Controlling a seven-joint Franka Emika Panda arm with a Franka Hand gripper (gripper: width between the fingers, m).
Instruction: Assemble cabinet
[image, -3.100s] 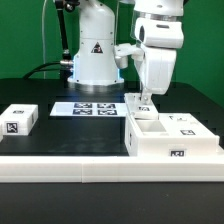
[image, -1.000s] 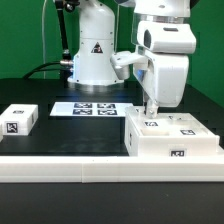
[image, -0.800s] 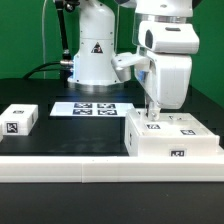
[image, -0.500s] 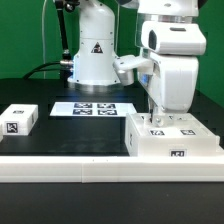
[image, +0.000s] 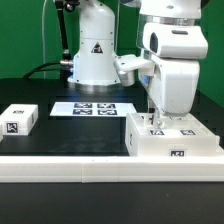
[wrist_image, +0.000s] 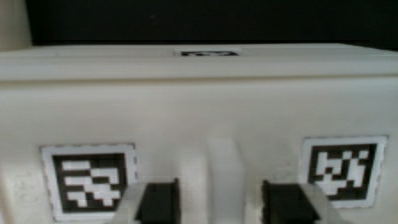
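The cabinet (image: 175, 142) is a large white box with square tags, standing at the exterior view's right against the front rail. My gripper (image: 152, 119) is down on its top, near its left end. In the wrist view the cabinet (wrist_image: 196, 95) fills the frame, with a tag on each side of a raised white ridge. My gripper (wrist_image: 226, 203) straddles that ridge, and each dark fingertip (wrist_image: 164, 203) stands a little clear of its side. The jaws are slightly open around the ridge.
A small white tagged block (image: 18, 119) lies at the exterior view's left. The marker board (image: 92, 108) lies flat in the middle, in front of the robot base (image: 92, 55). A long white border rail (image: 90, 172) runs along the front.
The gripper has moved at the same height toward the exterior view's front and a little to the right. The cabinet and the small block have not moved.
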